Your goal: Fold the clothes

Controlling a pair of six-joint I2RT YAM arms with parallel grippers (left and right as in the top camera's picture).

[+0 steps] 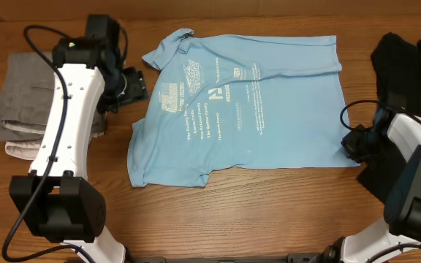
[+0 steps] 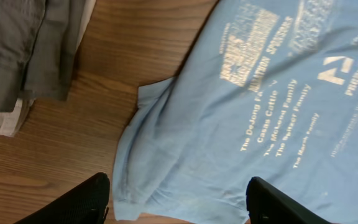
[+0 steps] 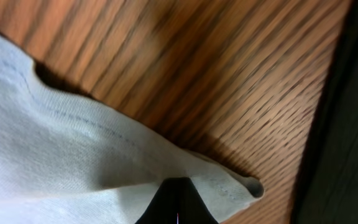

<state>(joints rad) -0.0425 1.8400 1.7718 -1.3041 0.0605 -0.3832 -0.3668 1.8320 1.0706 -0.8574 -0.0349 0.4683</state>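
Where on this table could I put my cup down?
Widest bare wood: the front strip of table below the T-shirt, between the arm bases. A thin strip runs behind the shirt. Crowded: the left arm fills the gap to the grey pile; the right gripper and black pile hem in the right.

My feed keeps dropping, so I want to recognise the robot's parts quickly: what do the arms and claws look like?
Both arms have white shell links between bulky black joints. The left arm carries a thin black cable and a small green mark near its wrist; the right arm is cabled too. The left claw and right claw are black.
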